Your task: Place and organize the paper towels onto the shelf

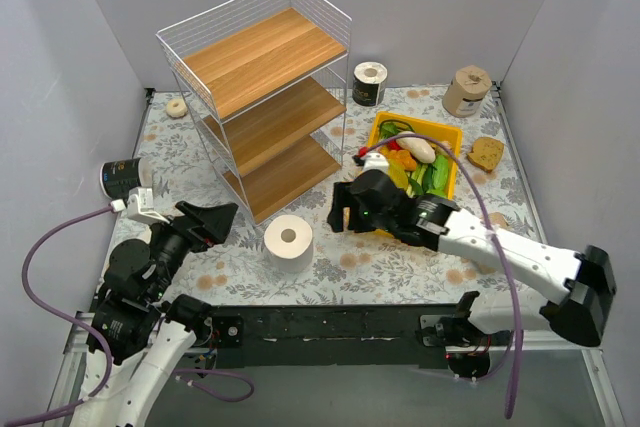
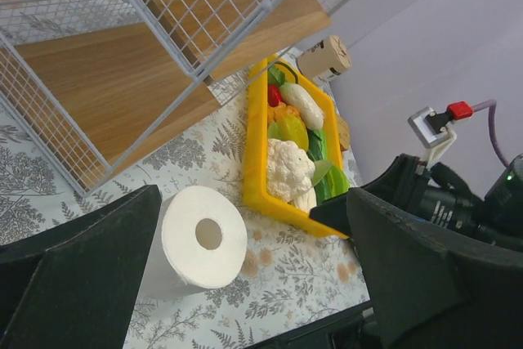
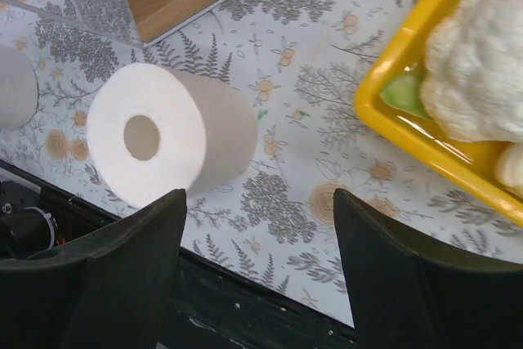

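The white wire shelf [image 1: 262,82] with three wooden boards stands at the back left, all boards bare. A big white roll [image 1: 288,241] stands upright in front of it; it also shows in the left wrist view [image 2: 196,247] and the right wrist view [image 3: 163,136]. One black-wrapped roll [image 1: 369,84] stands right of the shelf, another [image 1: 122,177] lies at the far left. A tan roll [image 1: 466,91] stands at the back right. My left gripper [image 1: 222,215] is open and empty, left of the white roll. My right gripper [image 1: 340,212] is open and empty, right of it.
A yellow bin [image 1: 447,137] of vegetables sits right of centre, under my right arm. A bread slice [image 1: 486,153] lies beside it. A small beige ring [image 1: 177,106] lies left of the shelf. Grey walls close in three sides.
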`<state>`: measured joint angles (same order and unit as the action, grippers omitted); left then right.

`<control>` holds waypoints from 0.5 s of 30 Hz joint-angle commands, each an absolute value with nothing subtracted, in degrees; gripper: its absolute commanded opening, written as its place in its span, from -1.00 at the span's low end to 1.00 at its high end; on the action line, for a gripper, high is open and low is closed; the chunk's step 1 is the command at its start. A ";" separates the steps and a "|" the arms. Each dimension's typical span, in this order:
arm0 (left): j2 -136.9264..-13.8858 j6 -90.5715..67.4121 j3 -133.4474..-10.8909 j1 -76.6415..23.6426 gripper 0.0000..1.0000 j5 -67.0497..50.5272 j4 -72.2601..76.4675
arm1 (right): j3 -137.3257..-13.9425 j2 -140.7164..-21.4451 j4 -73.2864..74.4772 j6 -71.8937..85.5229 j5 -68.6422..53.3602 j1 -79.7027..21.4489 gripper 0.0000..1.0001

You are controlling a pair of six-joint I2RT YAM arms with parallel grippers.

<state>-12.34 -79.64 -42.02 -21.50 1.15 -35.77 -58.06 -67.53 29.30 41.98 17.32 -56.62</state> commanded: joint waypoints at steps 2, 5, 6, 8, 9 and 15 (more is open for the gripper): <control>-12.57 -80.86 -43.68 -21.18 0.96 4.57 -37.79 | -65.37 -79.35 21.99 46.76 26.28 -65.20 0.65; -12.39 -80.95 -43.77 -21.18 0.96 5.10 -37.88 | -68.02 -85.41 20.05 47.46 26.02 -67.93 0.67; -12.39 -81.03 -43.77 -21.18 0.96 4.92 -37.97 | -69.68 -88.04 19.87 47.63 26.02 -68.46 0.67; -12.48 -81.04 -43.51 -21.18 0.96 4.48 -37.71 | -71.10 -90.69 19.77 47.55 26.28 -69.25 0.67; -12.65 -80.95 -43.59 -21.18 0.96 4.22 -37.62 | -72.93 -92.88 20.56 47.55 26.28 -69.34 0.67; -12.57 -80.77 -43.59 -21.27 0.96 3.96 -37.62 | -75.24 -95.80 22.41 47.55 28.03 -70.05 0.62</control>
<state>-12.23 -80.93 -42.17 -21.50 3.66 -37.10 -72.10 -95.83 22.74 46.41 24.34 -69.67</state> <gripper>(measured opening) 0.981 0.823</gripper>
